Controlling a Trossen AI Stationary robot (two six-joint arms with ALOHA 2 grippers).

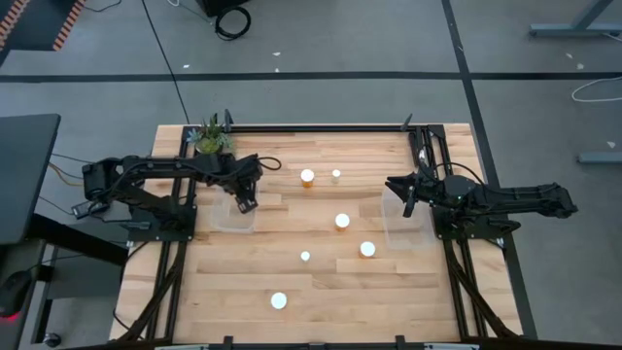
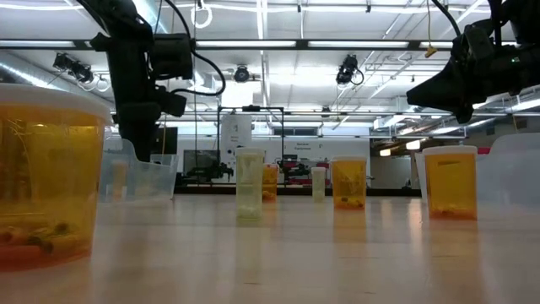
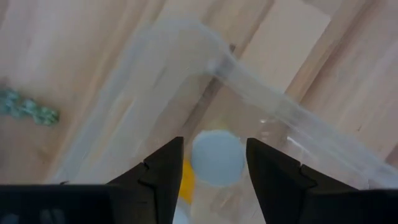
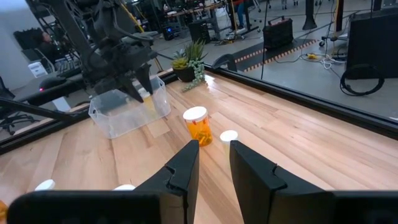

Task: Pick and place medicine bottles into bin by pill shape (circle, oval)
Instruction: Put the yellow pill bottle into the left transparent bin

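Looks like the drop-off step: the left gripper [image 1: 244, 202] hangs over the clear bin [image 1: 230, 216] near the tabletop's left edge, fingers apart around a white-capped bottle [image 3: 217, 157], which looks let go, though I can't be sure. Next it should lift clear and go for one of the six bottles mid-tabletop [image 1: 342, 222], while the right gripper [image 1: 408, 197] waits over the right bin [image 1: 403, 226], fingers partly open.

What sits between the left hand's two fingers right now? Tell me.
In the left wrist view, a medicine bottle, white cap up, sits between the left hand's fingers, just over the clear bin; small gaps show either side.
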